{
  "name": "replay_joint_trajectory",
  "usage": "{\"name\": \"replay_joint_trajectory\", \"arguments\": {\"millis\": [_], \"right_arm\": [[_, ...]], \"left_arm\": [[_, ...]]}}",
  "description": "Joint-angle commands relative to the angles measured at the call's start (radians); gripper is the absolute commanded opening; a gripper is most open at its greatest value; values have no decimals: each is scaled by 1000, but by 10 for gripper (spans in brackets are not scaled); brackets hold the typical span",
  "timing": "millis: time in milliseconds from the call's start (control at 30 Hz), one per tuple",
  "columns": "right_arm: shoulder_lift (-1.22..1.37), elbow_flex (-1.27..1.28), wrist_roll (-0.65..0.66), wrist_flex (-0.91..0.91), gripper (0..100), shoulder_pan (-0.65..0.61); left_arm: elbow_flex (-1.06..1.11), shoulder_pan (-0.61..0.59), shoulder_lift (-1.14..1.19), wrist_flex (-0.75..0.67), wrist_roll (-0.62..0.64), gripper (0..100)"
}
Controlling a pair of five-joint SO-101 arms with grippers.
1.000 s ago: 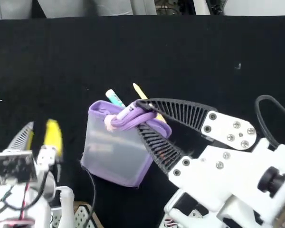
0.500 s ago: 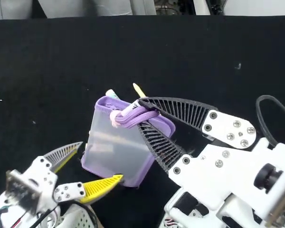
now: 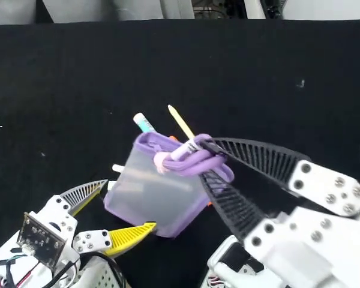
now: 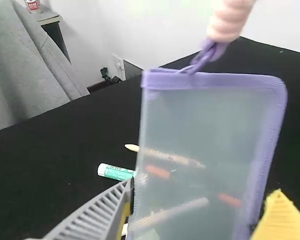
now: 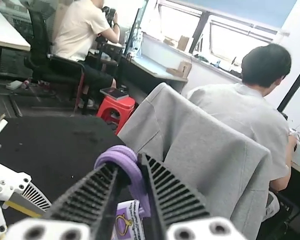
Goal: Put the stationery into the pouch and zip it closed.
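Closest to you, your left gripper (image 3: 128, 203) is wide open. It has one grey finger (image 3: 81, 193) and one yellow finger (image 3: 129, 234). The near corner of the pouch (image 3: 153, 198) sits right at the gap between the two tips. You cannot tell if either tip touches it.

There is one pouch. It has see-through walls and a purple edge, and it is tilted up off the black bench (image 3: 258, 72). A pink bead (image 3: 162, 161) hangs at its top edge.

In the left wrist view you can see about four thin sticks through the clear wall, some with orange on them. They are lying behind the pouch.

Your right gripper (image 3: 201, 156) has two black ribbed fingers. They are pinched tight on the purple strap (image 5: 121, 162) at the top of the pouch, and they hold the pouch up by it.

A little farther back, several things poke out past the pouch. One is a white end (image 3: 117, 168) beside its left edge. Past its far edge are one white tube with a teal band (image 3: 143, 123) and one yellow pencil (image 3: 181, 123). The pouch covers the rest of each one.
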Motion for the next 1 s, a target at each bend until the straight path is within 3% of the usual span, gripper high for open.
{"name": "replay_joint_trajectory", "arguments": {"millis": [0, 400, 967], "right_arm": [[1, -62, 5, 34, 12, -94], [1, 16, 28, 34, 12, -377], [-42, 168, 114, 32, 12, -545]], "left_arm": [[-19, 21, 6, 3, -17, 398], [-19, 22, 6, -5, -18, 400], [-19, 22, 6, -6, -17, 401]]}}
